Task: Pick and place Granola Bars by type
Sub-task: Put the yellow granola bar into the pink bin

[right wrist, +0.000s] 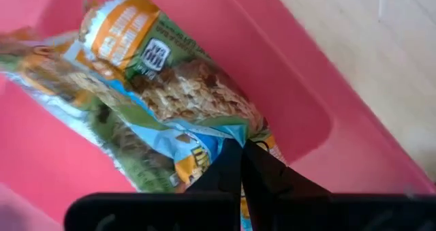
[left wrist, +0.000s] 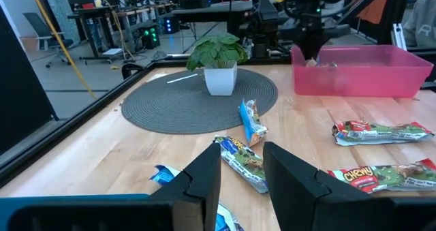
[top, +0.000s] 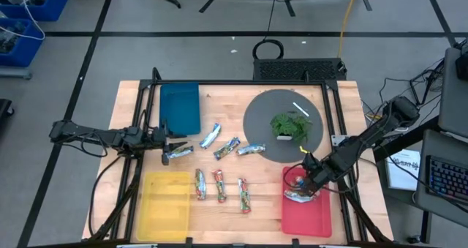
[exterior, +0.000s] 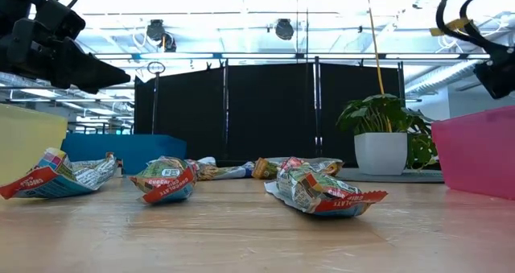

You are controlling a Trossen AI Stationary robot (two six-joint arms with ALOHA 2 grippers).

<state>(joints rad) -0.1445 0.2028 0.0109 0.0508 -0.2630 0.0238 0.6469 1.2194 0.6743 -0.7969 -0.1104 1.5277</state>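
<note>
Several foil-wrapped granola bars lie flat on the wooden table: silver-blue ones (top: 210, 136) near the blue tray (top: 180, 107), and red-green ones (top: 219, 186) beside the yellow tray (top: 167, 204). My left gripper (top: 178, 145) is open well above a silver-blue bar (top: 178, 153). In the left wrist view its fingers (left wrist: 204, 180) stand apart over that bar (left wrist: 162, 176). My right gripper (top: 308, 183) is inside the red tray (top: 307, 219), shut on an orange-and-blue bar (right wrist: 163, 95). My right gripper (right wrist: 238, 146) pinches the orange-and-blue bar by the crimped wrapper end (right wrist: 228, 130) between its two fingers, coming from above and pointing down. The bar's body stretches away from the fingers over the red tray's floor (right wrist: 286, 88). I cannot tell if it rests there.
A round grey mat (top: 263, 142) holds a small white-potted green plant (top: 290, 125) and a white stick (top: 300, 109), just beyond the red tray. Black frame rails run along the table's left and right sides. The red-green bars lie on the wood between the yellow and red trays.
</note>
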